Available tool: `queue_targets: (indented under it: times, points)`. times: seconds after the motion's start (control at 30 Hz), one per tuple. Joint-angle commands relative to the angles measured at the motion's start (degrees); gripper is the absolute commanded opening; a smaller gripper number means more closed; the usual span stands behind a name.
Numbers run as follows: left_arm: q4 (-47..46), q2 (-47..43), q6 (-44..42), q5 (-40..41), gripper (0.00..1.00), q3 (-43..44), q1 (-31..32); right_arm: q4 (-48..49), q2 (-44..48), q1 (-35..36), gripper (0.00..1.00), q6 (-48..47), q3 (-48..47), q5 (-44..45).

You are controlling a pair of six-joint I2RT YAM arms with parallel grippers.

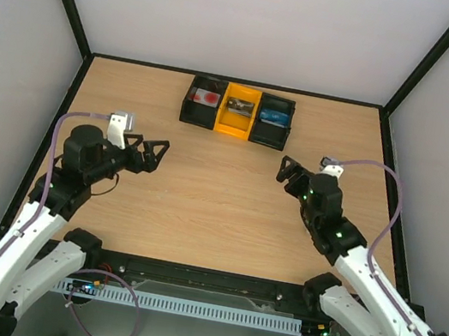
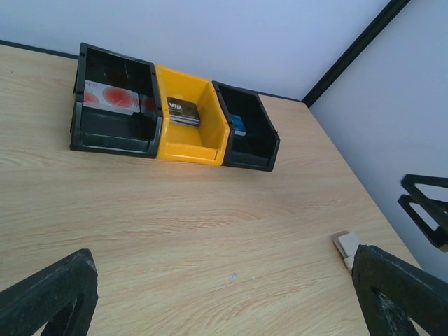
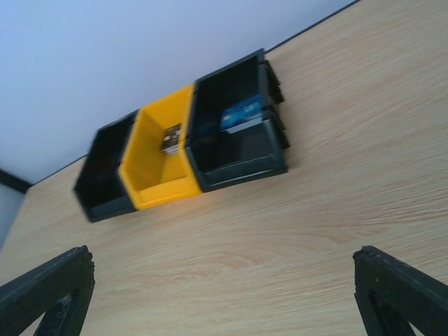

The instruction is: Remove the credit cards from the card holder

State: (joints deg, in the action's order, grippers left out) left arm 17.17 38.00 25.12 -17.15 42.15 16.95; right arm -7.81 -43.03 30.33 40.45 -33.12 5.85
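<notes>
Leaning in the left black bin (image 2: 112,134): a pale red-spotted piece (image 2: 108,96), card or holder I cannot tell. Yellow bin (image 2: 185,145) holds a dark card (image 2: 183,112), right black bin (image 2: 250,158) a blue card (image 2: 238,126), far back on the wooden surface (image 2: 175,231). White walls (image 1: 251,16). Left pincer (image 1: 157,154), right pincer (image 1: 283,170): both released.

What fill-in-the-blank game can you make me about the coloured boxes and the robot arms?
1. The middle bin of the three is coloured ____.
2. The dark card inside it shows the letters ____.
3. Seen from the top camera, the blue card sits in the black bin at the ____ end of the row.
4. The left end effector and the right end effector both stand ____, holding nothing.

Missing words: yellow; VIP; right; open.
</notes>
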Motion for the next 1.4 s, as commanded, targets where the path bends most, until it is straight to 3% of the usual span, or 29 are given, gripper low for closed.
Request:
queue_targets:
  times: [0.0, 0.1, 0.2, 0.33, 0.57, 0.77, 1.03, 1.37]
  points:
    - [0.5, -0.5, -0.1, 0.1, 1.00, -0.8, -0.4, 7.2, -6.8, -0.3, 1.00, -2.0, 0.1, 10.8]
    - [1.1, -0.8, -0.3, 1.0, 1.00, -1.5, -0.4, 12.5, -12.8, -0.6, 0.90, -5.3, -0.7, 13.5]
    - [2.1, -1.0, -0.9, 1.8, 1.00, -1.7, -0.4, 15.8, -20.9, -2.6, 0.67, -6.6, -3.3, 13.7]
    - [3.3, -1.2, -2.2, 3.2, 1.00, -1.8, -0.3, 19.9, -31.2, -7.6, 0.55, -4.9, -8.0, 5.7]
    - [3.9, -2.2, -3.6, 5.7, 1.00, -3.1, -0.3, 21.0, -50.0, -9.7, 0.50, -5.2, -20.4, 4.4]
    - [4.1, -3.6, -3.9, 6.1, 1.00, -3.2, -0.1, 16.7, -62.9, -10.1, 0.57, -5.2, -31.4, 9.4]
    - [4.7, -4.6, -3.9, 8.3, 1.00, -3.1, 2.0, 12.8, -71.1, -10.1, 0.57, -8.9, -39.8, 15.4]
    - [4.7, -5.0, -3.7, 9.3, 1.00, -3.3, 2.1, 8.5, -73.3, -10.1, 0.32, -8.4, -43.5, 13.8]
